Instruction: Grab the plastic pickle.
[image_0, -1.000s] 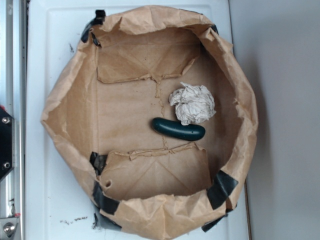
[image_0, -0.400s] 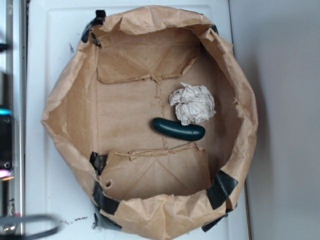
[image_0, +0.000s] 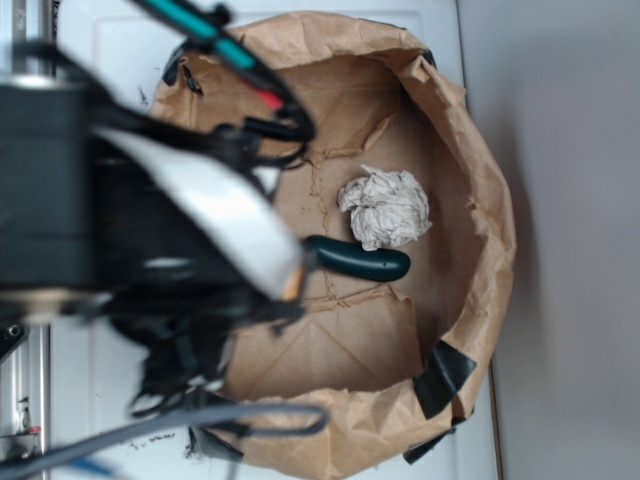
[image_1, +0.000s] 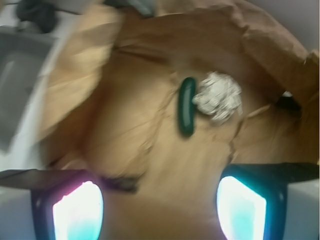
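Note:
The plastic pickle (image_0: 365, 262) is dark green and glossy and lies flat on the floor of the open brown paper bag (image_0: 490, 230), just below the crumpled white paper ball (image_0: 385, 207). In the wrist view the pickle (image_1: 187, 106) lies lengthwise beside the ball (image_1: 218, 96), well ahead of my gripper (image_1: 160, 212). My gripper is open, its two glowing pads (image_1: 77, 210) set wide apart with only bag floor between them. In the exterior view my blurred arm (image_0: 150, 230) covers the bag's left side, its end just left of the pickle, and the fingers cannot be made out there.
The bag's crumpled walls (image_1: 270, 45) rise around the floor, with black tape (image_0: 445, 375) at the corners. The bag stands on a white board (image_0: 110, 60). A metal rail (image_0: 25, 20) runs along the left edge.
My arm has swung in from the left edge and now hangs over the bag's left half. The pickle and the paper ball have not moved.

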